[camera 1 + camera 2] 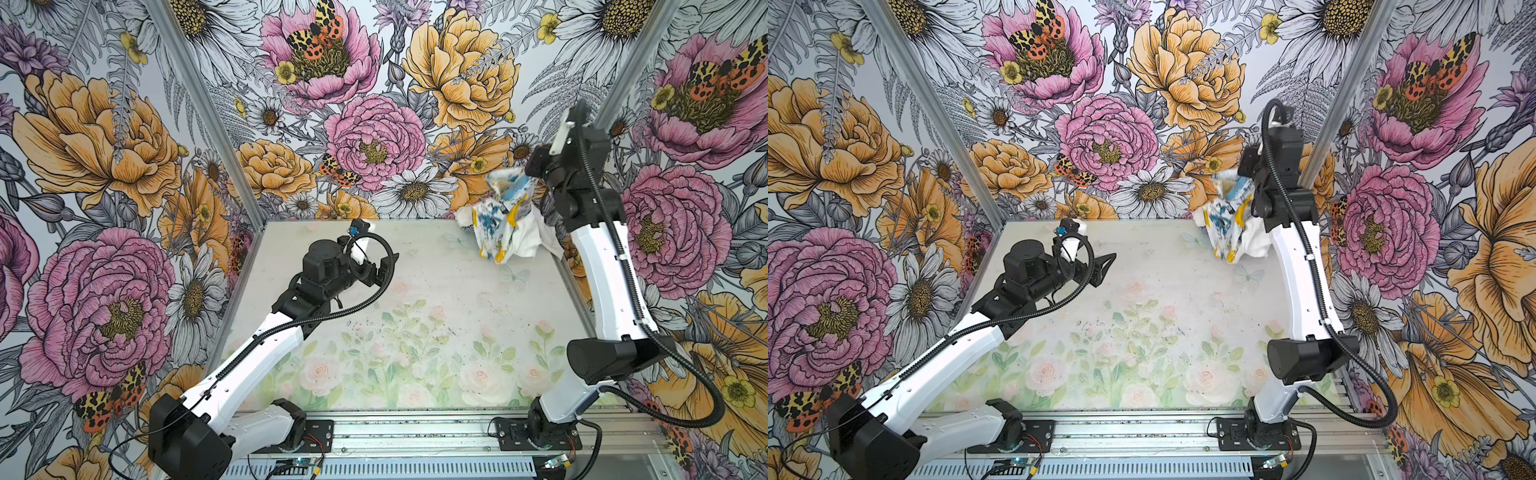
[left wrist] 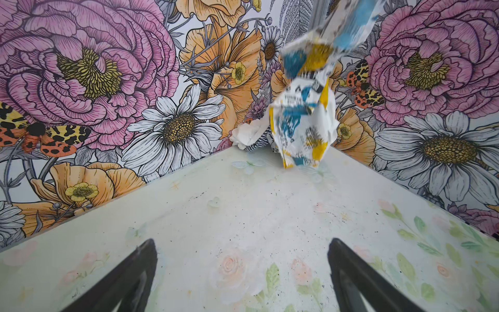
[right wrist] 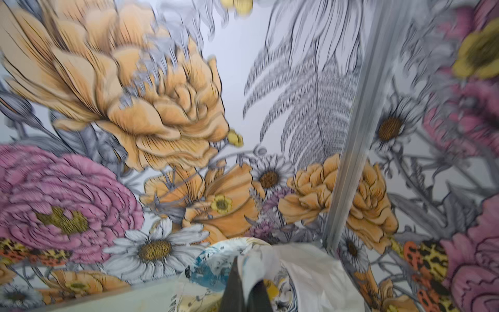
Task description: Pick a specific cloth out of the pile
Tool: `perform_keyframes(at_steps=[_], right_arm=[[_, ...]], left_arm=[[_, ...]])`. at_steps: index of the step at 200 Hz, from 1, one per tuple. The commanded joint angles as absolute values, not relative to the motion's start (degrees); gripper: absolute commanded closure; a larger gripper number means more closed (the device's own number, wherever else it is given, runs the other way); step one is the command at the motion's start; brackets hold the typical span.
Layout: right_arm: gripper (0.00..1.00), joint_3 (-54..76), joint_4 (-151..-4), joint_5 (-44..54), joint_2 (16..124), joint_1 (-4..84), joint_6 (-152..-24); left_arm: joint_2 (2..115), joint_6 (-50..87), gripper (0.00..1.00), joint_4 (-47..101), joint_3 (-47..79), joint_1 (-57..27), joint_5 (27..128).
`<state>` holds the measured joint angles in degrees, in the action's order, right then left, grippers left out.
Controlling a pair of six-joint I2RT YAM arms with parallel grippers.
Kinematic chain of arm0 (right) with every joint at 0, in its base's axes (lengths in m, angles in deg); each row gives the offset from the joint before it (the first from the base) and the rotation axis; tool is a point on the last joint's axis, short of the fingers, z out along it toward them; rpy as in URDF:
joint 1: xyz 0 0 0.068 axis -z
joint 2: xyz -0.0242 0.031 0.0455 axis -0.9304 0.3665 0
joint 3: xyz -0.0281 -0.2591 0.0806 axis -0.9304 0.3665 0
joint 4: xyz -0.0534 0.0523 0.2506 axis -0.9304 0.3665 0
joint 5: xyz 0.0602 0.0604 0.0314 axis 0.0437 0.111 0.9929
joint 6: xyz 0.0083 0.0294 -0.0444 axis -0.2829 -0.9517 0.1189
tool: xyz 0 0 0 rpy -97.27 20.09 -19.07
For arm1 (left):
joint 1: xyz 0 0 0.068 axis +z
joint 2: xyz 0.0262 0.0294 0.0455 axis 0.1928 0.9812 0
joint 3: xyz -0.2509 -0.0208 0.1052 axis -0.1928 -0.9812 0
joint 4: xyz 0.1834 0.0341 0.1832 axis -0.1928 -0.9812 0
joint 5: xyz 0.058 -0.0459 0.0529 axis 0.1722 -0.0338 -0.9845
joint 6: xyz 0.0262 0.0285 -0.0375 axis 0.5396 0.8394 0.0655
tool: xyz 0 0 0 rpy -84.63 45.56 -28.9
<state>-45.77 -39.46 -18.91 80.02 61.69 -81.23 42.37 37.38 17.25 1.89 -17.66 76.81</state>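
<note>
- Cloth, a small white fabric piece printed with blue, teal and yellow patches and dark line drawings [image 1: 505, 208]: at the far right of the table, hanging crumpled from the right end effector. It is held high, seemingly so that it peels free of the other fabrics. Its lower tip is close to the table; whether they touch cannot be told.
- Right end effector [image 3: 243, 270]: black fingers clamped tight on the upper bunch of the cloth, up by the far right wall corner.
- Pile, a heap of plain white fabric [image 1: 534, 239] with a black-and-white striped cloth [image 2: 256, 146]: lying in the far right corner, just behind the hanging cloth, and apparently not carried up with it.
- Left end effector [image 2: 241, 243]: jaws wide apart and holding nothing. It sits low, left of middle and well apart from the fabrics, probably to leave the right arm room.
- Table, a pale surface printed with faint roses [image 1: 415, 291]: carries the pile.
</note>
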Motion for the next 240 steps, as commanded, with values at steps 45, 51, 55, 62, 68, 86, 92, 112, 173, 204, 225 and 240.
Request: perform_keyframes(at_steps=[45, 51, 55, 62, 68, 86, 92, 112, 173, 204, 225, 240], right_arm=[[1.00, -72.36, -40.87, -9.06, 88.32, 48.21, -92.82], [1.00, -71.83, -41.25, -8.16, 89.41, 46.62, -92.79], [1.00, -71.42, -41.67, -7.56, 89.98, 45.51, -92.75], [1.00, -70.76, -42.53, -6.40, 91.67, 43.63, -92.40], [1.00, -70.39, -43.65, -5.22, 93.23, 42.07, -92.25], [1.00, -70.21, -48.04, -2.53, 98.63, 37.52, -92.64], [1.00, -70.23, -49.96, -2.43, 100.28, 36.08, -92.80], [1.00, -70.37, -56.09, -2.56, 105.31, 32.43, -93.04], [0.75, -61.94, -61.99, -1.68, 106.77, 31.13, -93.79], [0.16, -39.55, -64.26, -7.38, 95.51, 32.57, -88.75], [0.01, -18.83, -72.46, -11.39, 85.01, 35.53, -87.78], [0.00, -1.75, -82.35, -12.29, 76.86, 39.74, -89.39]], left_arm=[[40.42, 33.34, 0.01, 21.64, 0.15, -10.03, 81.97], [40.14, 33.42, 0.01, 21.73, 0.07, -9.38, 82.08], [40.01, 33.40, 0.01, 21.80, -0.08, -8.80, 82.15], [39.64, 33.45, 0.01, 22.03, -0.36, -7.70, 82.22], [39.31, 33.43, 0.01, 22.34, -0.59, -6.83, 82.45], [38.37, 33.35, 0.01, 23.28, -1.54, -4.07, 82.49], [38.02, 33.37, 0.01, 23.55, -1.82, -3.18, 82.34], [37.39, 34.07, 0.01, 23.93, -2.56, -0.98, 80.29], [37.68, 35.20, 0.01, 23.93, -3.38, 2.11, 76.71], [37.94, 35.87, 0.01, 23.29, -3.51, 2.17, 75.47], [39.83, 35.88, 0.01, 21.55, -2.57, 2.18, 74.50], [42.05, 35.93, 0.01, 20.16, -1.67, 2.18, 74.54]])
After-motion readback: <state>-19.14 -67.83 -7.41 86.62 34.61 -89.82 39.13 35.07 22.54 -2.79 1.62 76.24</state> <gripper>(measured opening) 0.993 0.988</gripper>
